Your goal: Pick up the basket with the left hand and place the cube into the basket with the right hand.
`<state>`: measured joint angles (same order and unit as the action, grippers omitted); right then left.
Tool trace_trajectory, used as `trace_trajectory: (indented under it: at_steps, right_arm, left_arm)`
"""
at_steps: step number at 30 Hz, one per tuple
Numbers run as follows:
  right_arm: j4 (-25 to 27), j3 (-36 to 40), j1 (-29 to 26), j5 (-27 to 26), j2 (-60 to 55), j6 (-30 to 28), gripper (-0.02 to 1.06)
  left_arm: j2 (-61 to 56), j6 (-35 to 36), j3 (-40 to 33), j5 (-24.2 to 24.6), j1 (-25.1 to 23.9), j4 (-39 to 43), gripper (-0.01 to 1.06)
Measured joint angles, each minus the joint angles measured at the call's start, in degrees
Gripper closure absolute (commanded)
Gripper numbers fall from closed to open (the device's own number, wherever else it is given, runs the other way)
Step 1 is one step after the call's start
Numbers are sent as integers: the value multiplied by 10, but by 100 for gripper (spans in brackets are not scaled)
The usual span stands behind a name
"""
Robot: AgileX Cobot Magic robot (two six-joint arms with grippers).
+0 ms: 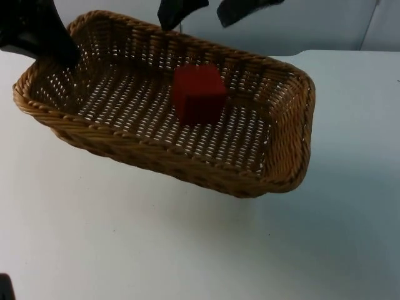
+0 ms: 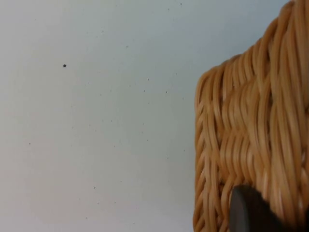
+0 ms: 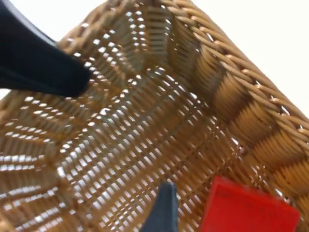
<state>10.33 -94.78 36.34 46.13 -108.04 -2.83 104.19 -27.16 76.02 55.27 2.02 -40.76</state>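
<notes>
The woven wicker basket [image 1: 282, 164] hangs tilted above the white table, its left end raised. My left gripper [image 1: 57, 51] is shut on the rim at that end. In the left wrist view the basket's outer wall [image 2: 251, 130] runs beside a black fingertip [image 2: 247, 210]. A red cube [image 1: 199, 94] lies on the basket's floor near the middle, free of any grip. My right gripper [image 1: 210, 11] hovers open over the far rim, above the cube. The right wrist view looks into the basket [image 3: 145, 121], with the cube [image 3: 248, 209] just beside a black fingertip [image 3: 165, 208].
The white table [image 1: 156, 244] stretches out in front of and to the right of the basket. The grey partition wall [image 1: 325, 25] stands behind it. In the right wrist view a finger of my open right gripper reaches over the basket's far corner.
</notes>
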Motion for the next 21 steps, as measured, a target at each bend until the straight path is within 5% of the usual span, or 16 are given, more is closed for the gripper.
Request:
trace_trajectory:
  at_steps: [3,5,7,9,11,21]
  right_arm:
    - [-18,-42,0,47,0,9,38]
    - [-91,-97,1,96,0,28,64]
    - [-132,-123,1,127,0,39,102]
    - [-252,-194,1,194,0,68,104]
    - [-310,-238,1,225,2,84,105]
    - [-275,-271,1,237,16,82,105]
  left_arm:
    - [0,0,0,1,0,0,105]
    - [0,0,0,2,0,0,105]
    - [0,0,0,3,0,0,105]
    - [0,0,0,3,0,0,105]
    - [5,0,0,3,0,-6,105]
    - [77,-53,-1,-37,0,-87,105]
